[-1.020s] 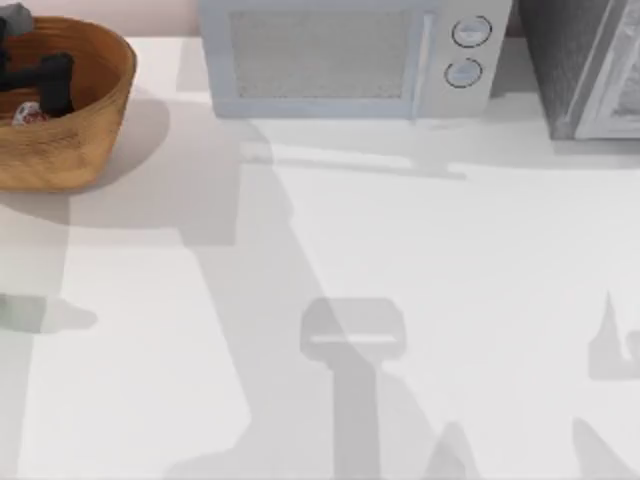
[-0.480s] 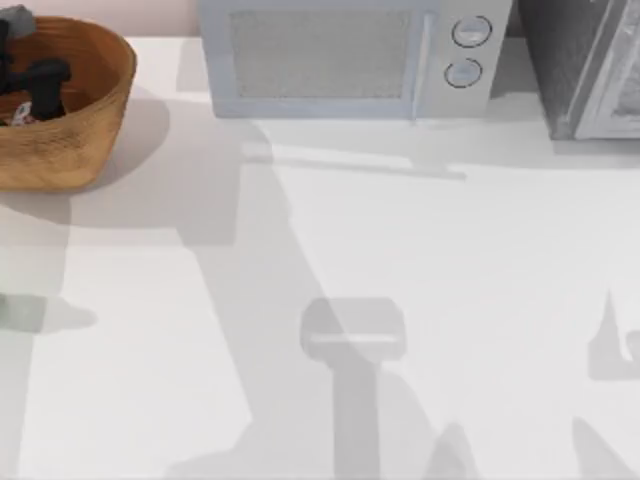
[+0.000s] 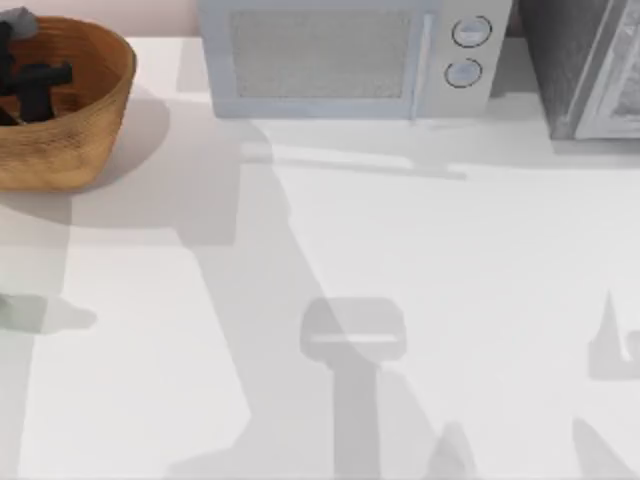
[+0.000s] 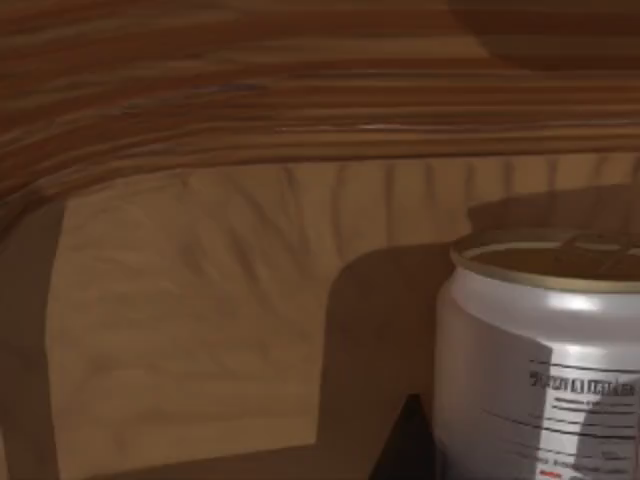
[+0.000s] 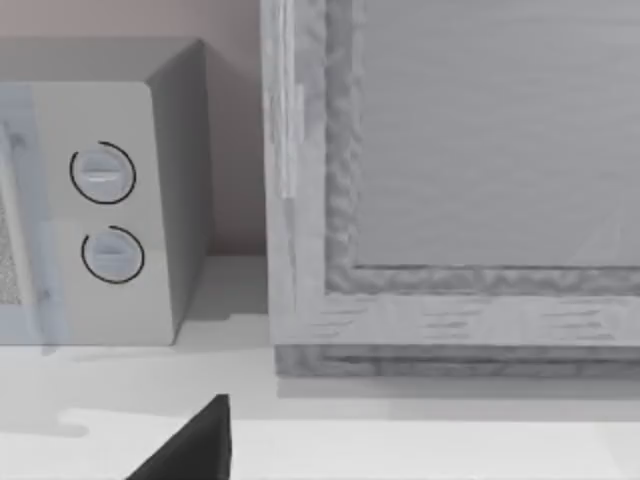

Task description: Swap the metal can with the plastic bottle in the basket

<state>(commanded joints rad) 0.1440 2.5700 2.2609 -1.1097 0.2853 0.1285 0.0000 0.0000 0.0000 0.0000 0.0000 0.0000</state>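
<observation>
The basket (image 3: pixel 95 110), orange-brown wicker, stands at the table's far left corner. My left gripper (image 3: pixel 38 85) is down inside it, a black shape over the spot where the metal can lies. In the left wrist view the metal can (image 4: pixel 545 370), white with small print and a gold-olive top, stands upright very close, against the basket's ribbed inner wall (image 4: pixel 200 300). A dark part of the gripper (image 4: pixel 408 445) sits right beside the can. A pale greenish sliver (image 3: pixel 3 308) at the table's left edge, with a shadow beside it, may be the plastic bottle.
A grey microwave (image 3: pixel 340 55) with two round knobs stands along the back edge, and a larger grey appliance (image 3: pixel 590 65) fills the back right corner. The right wrist view faces both of them, with a dark tip of my parked right gripper (image 5: pixel 190 448) low in it.
Inside the basket my left gripper has shifted toward the left and front. It now covers the can, which showed beside it a second ago.
</observation>
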